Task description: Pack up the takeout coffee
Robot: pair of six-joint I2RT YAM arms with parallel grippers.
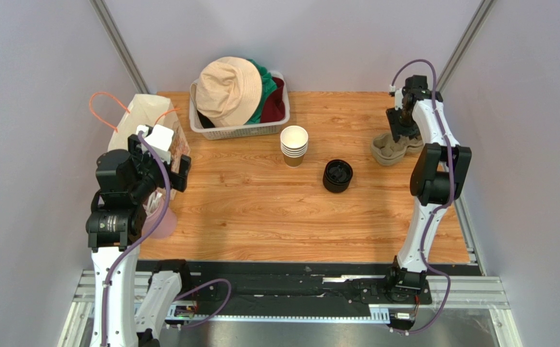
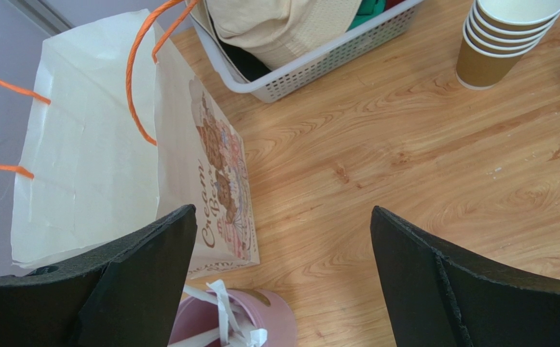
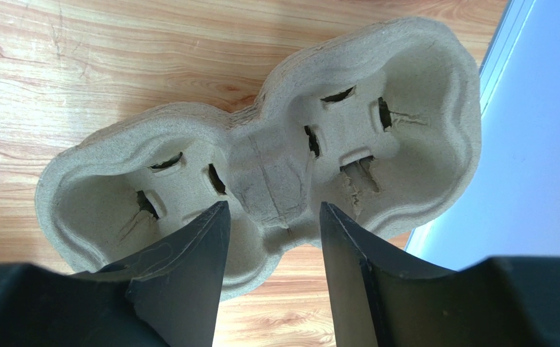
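Right fingers (image 3: 188,275) fill the foreground of their own view, part-way apart over the narrow middle of a moulded pulp cup carrier (image 3: 275,155); whether they pinch it I cannot tell. That carrier lies far to the right of the white basket (image 1: 232,132), at the worktop (image 1: 261,210) edge. Left fingers (image 2: 442,282) stand wide with nothing between them, left of the basket, beside a paper bag (image 2: 94,144) and above a pink cup (image 2: 261,318). Stacked kraft paper cups (image 1: 294,144), open-topped, stand just right of the basket's front corner; black lids (image 1: 338,176) sit a little further right.
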